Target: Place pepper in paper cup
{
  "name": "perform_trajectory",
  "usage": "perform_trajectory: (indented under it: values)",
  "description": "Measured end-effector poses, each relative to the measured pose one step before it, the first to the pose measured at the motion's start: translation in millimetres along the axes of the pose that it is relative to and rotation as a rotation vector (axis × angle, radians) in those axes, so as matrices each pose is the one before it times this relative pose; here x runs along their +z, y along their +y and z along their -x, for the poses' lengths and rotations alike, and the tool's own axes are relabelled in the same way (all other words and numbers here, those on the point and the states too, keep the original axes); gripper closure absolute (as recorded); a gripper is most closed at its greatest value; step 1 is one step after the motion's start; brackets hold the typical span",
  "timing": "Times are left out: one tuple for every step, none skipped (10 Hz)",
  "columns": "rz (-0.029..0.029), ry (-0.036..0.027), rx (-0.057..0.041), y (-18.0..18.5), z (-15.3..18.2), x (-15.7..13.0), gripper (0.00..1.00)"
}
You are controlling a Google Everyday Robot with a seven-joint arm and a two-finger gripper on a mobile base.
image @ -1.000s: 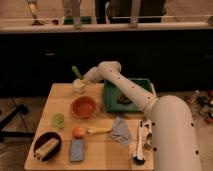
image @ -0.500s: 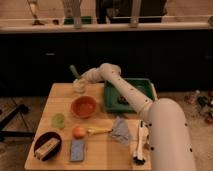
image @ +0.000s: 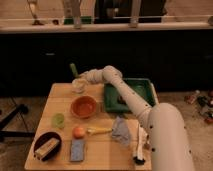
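The slender green pepper (image: 73, 69) stands upright in my gripper (image: 77, 78) at the table's far left. It is right above the small whitish paper cup (image: 78, 86), which stands behind the orange bowl (image: 83, 106). The pepper's lower end is hidden behind the gripper and the cup's rim. My white arm (image: 130, 100) reaches from the lower right across the table to it.
A green tray (image: 142, 90) lies at the back right. A translucent light-green cup (image: 58, 120), an orange fruit (image: 78, 132), a yellow banana-like thing (image: 100, 131), a grey cloth (image: 120, 131), a blue sponge (image: 77, 149) and a dark bowl (image: 47, 146) stand in front.
The gripper with the pepper has shifted slightly, staying over the paper cup. Nothing else on the table has moved.
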Motion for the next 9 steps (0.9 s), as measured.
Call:
perform_trajectory:
  values:
    - [-0.00351,-0.01045,-0.00022,-0.44,2.56,-2.15,1.0]
    - [-0.0045,-0.00539,-0.00441,0.72,1.73,-2.56,1.0]
    - [-0.00356,-0.00432,-0.00576,0.34,2.88,-1.5,1.0]
    - [-0.00334,-0.00589,-0.00822,0.97,3.28,-1.64,1.0]
    - [-0.00313,-0.00698,-0.00386,-0.33,2.63,-1.87,1.0]
    - [-0.00072,-0.00699,-0.00301,0.27,1.42,-1.39,1.0]
    - [0.00205,-0.02403,-0.00359,1.57,1.89,1.38,1.0]
    - [0.00219,-0.01525,-0.00167,1.04,1.06,1.88,1.0]
    - [0.00425,-0.02156,-0.00094,1.18,0.55,3.08,1.0]
